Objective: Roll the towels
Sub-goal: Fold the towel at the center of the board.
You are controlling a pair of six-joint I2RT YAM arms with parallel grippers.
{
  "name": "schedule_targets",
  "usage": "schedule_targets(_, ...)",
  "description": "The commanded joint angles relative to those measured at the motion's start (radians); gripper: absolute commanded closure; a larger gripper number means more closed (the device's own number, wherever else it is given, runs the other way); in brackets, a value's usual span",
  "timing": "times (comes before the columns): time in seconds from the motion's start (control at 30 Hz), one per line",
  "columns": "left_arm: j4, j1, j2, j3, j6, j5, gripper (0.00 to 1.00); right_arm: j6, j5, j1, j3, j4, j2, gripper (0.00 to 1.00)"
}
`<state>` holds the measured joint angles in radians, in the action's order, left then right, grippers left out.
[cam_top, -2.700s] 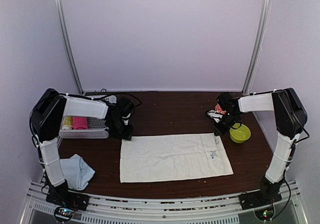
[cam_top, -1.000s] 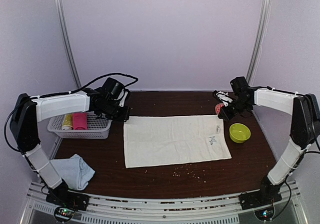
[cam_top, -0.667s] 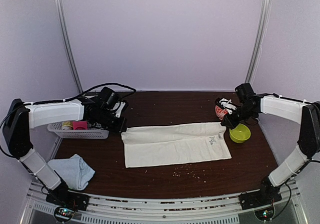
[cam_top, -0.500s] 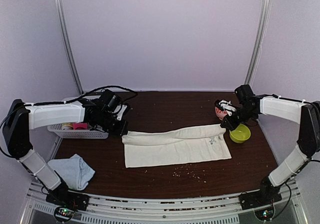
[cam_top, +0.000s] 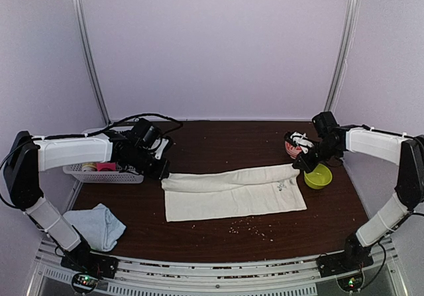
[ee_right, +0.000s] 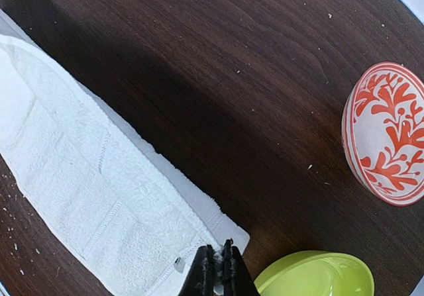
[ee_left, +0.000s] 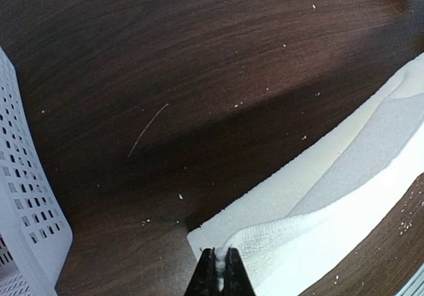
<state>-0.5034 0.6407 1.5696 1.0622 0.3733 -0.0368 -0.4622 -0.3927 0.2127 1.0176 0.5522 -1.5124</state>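
Dark wooden table (cam_top: pixel 218 137) holds the cream towel (cam_top: pixel 232 195) right of the basket (cam_top: pixel 119 177), its far edge merely folded over, corners pinched by the left gripper (cam_top: pixel 163 173) and right gripper (cam_top: pixel 299 167), while the blue towel (cam_top: pixel 99 224) in front of the basket lies crumpled, unrolled.

The right tool (ee_right: pixel 216 255) pinches a corner of the cream-white towel (ee_right: pixel 86 183), folded over on the dark bench (ee_right: pixel 232 77). A lime-green bowl (ee_right: pixel 318 274) sits just beside it, a red-patterned bowl (ee_right: pixel 387 134) farther off.
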Motion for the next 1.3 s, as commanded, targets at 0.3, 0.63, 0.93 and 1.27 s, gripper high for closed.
schedule_targets(0.3, 0.073, -0.013, 0.098, 0.164, -0.091, 0.178, 1.00, -0.021, -0.006, -0.019, 0.082, -0.041, -0.037, 1.00)
schedule_targets(0.63, 0.099, -0.037, 0.107, 0.169, -0.142, 0.232, 1.00, -0.004, -0.011, -0.035, 0.104, -0.086, -0.103, 1.00)
schedule_targets(0.93, 0.120, -0.036, 0.047, 0.062, -0.115, 0.043, 1.00, -0.052, -0.070, -0.035, 0.032, -0.049, -0.028, 1.00)
schedule_targets(1.27, 0.054, -0.035, -0.016, -0.040, -0.087, -0.100, 1.00, -0.138, -0.122, -0.034, -0.081, 0.003, 0.050, 1.00)
